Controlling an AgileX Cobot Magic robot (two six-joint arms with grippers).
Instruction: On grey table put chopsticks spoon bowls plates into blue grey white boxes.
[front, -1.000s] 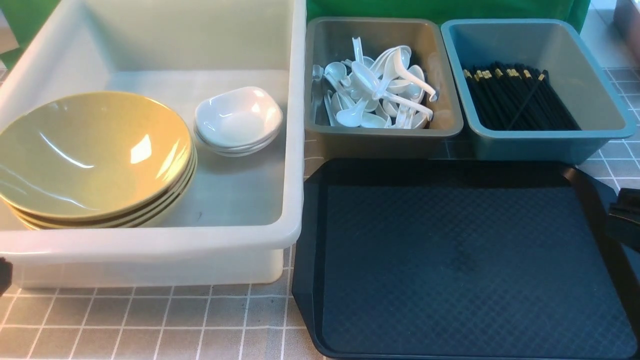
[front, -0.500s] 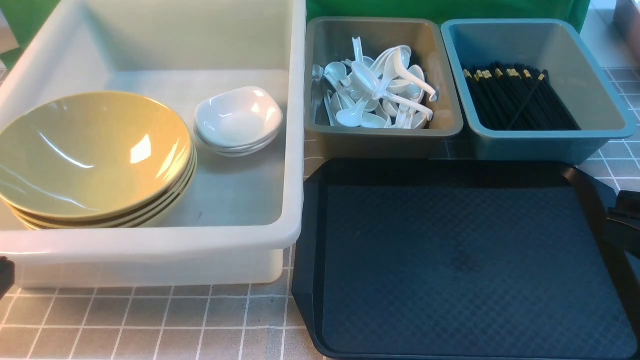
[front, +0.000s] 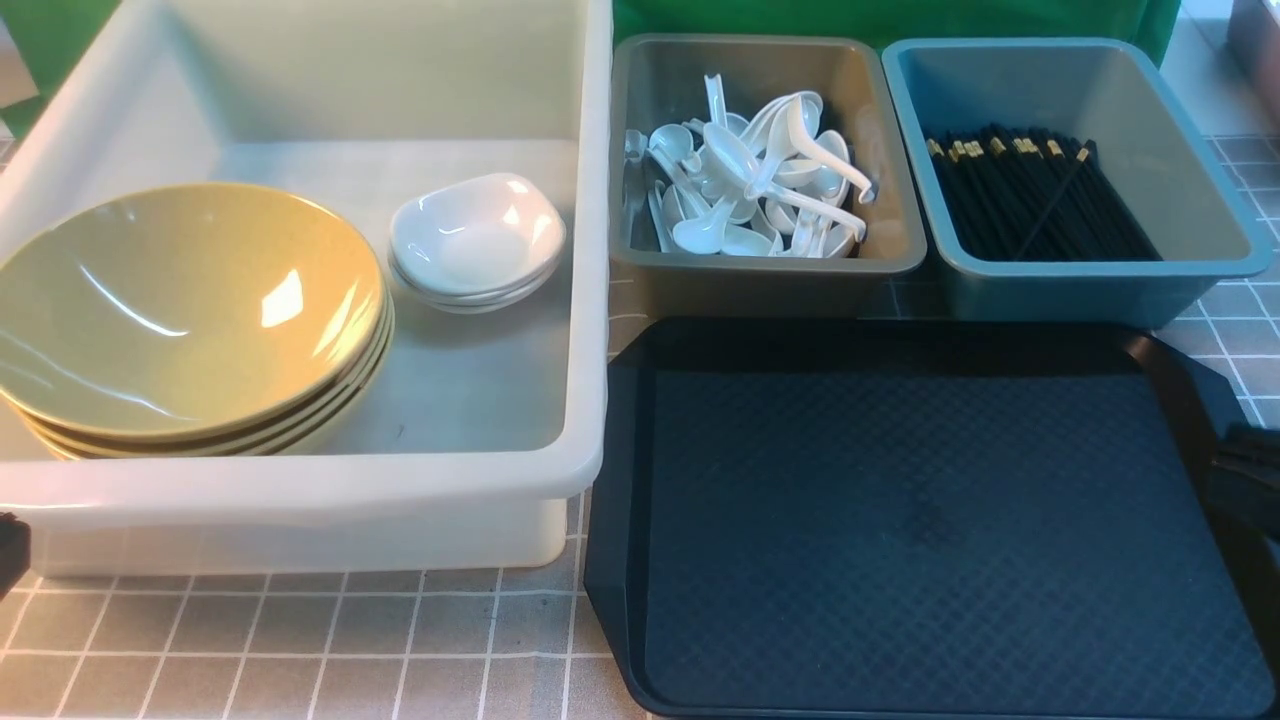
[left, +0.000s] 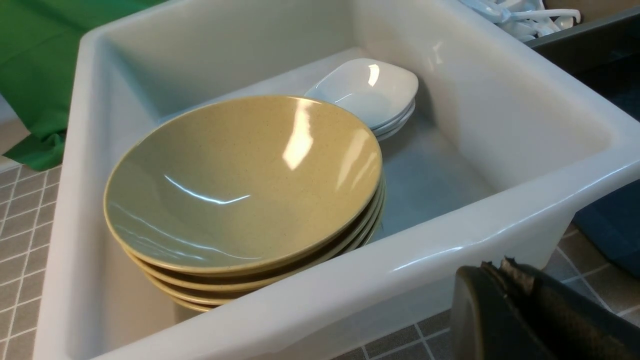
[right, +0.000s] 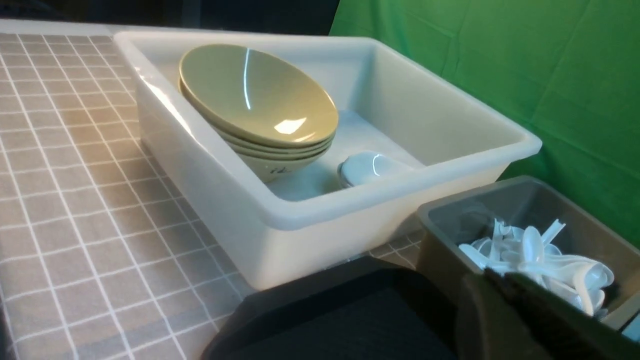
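On the far left, a small dark bit of the left end effector (front: 8, 550) peeks in at the edge, low down by the front corner of the white box (front: 300, 490). In its own wrist view the left end effector (left: 505, 270) has its two fingers pressed together with nothing between them, so it is clenched and empty.

The big white box sits on the grey checked surface (front: 300, 640). Inside it, on the left, is a stack of yellow bowls (front: 185, 310), one inside the other. Just to the right of them is a small stack of white plates (front: 478, 240). The bowls and plates are well inside the box, and the left end effector is outside it, near the front wall.

Next comes the grey box (front: 765, 262), full of white spoons (front: 760, 180) in a jumbled pile. Right beside it is the blue box (front: 1100, 275), with many black chopsticks (front: 1035, 195) lying side by side, gold tops toward the back.

In front of these two boxes lies a dark tray (front: 920, 520) with nothing on it.

At the far right edge, the right end effector (front: 1245, 470) shows as a dark shape over the tray's right rim, well apart from the spoons and chopsticks. In its wrist view the right end effector (right: 500, 282) looks clenched, fingers together, holding nothing.
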